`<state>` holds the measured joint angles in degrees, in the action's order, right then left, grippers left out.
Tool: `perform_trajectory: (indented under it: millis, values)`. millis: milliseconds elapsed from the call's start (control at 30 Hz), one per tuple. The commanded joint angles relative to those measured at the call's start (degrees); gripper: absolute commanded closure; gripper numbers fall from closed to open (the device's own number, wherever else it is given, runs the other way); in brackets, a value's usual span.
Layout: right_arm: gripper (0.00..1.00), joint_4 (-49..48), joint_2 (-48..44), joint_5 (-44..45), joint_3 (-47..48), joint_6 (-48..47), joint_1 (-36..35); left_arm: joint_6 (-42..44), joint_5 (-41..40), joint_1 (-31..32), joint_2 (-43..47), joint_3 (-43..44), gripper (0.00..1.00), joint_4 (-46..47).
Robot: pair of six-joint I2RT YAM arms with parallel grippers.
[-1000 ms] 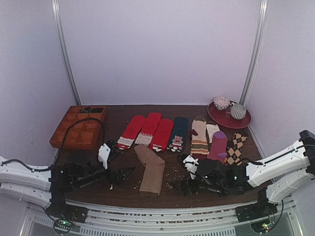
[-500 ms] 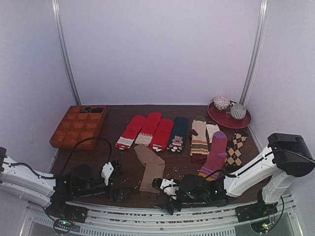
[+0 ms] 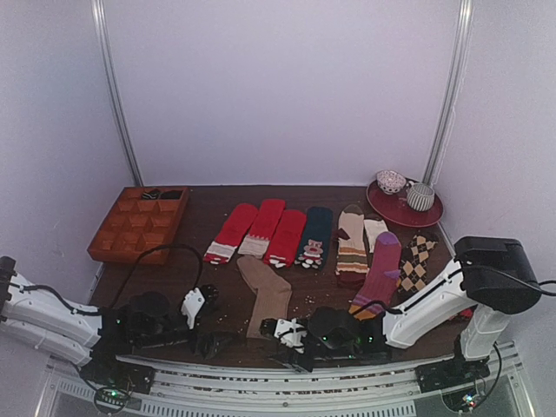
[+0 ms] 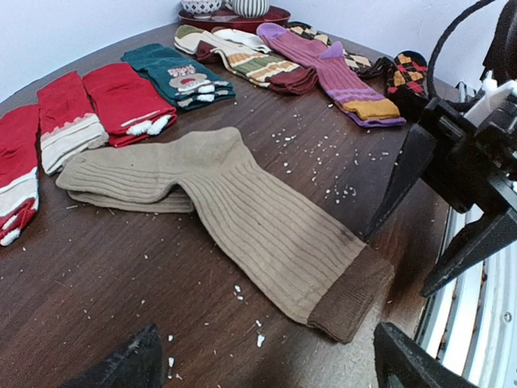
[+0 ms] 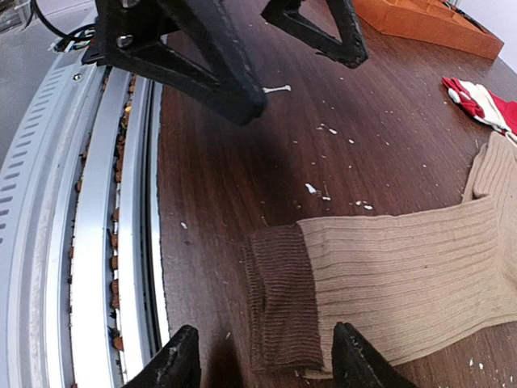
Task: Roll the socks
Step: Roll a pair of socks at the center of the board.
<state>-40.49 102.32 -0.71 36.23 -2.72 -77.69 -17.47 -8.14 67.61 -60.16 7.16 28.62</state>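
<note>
The socks (image 3: 266, 298) are a tan ribbed pair lying flat, one on the other, with a dark brown cuff (image 5: 279, 297) toward the table's near edge. My right gripper (image 5: 269, 360) is low at that cuff, open, with a finger on each side and neither touching the knit. My left gripper (image 4: 268, 373) is open just left of the cuff (image 4: 349, 294), with bare wood between its fingers. In the top view the left gripper (image 3: 217, 344) and right gripper (image 3: 287, 349) face each other at the socks' near end.
Red socks (image 3: 252, 229), a teal sock (image 3: 314, 234), striped socks (image 3: 351, 248), a purple sock (image 3: 380, 266) and argyle socks (image 3: 417, 261) lie in a row behind. An orange compartment tray (image 3: 139, 224) sits back left, a red plate (image 3: 405, 211) with bowls back right. A metal rail (image 5: 97, 242) borders the near edge.
My right arm has swung left from the right side to the socks' cuff end, and its jaws have narrowed. My left gripper has drawn back toward the near edge.
</note>
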Motion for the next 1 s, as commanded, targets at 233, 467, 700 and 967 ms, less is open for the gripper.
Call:
perform_trajectory:
  millis: [233,467,700,967]
  values:
    - [0.47,0.22,2.94,-5.85,1.6,-1.78,2.07,-1.25,-0.78,0.24,3.99,0.83,0.11,-1.64]
    - [0.51,3.25,4.29,-5.46,2.18,-2.44,2.18,-1.63,-1.13,0.24,3.33,1.22,0.11,-1.51]
    - [0.56,3.09,5.8,-2.92,1.37,-1.75,2.19,-1.36,-0.78,0.24,3.34,1.56,0.11,-1.97]
    - [0.84,9.69,6.49,-5.3,2.97,2.24,2.41,-1.29,-0.99,0.24,5.02,1.22,0.11,-3.25]
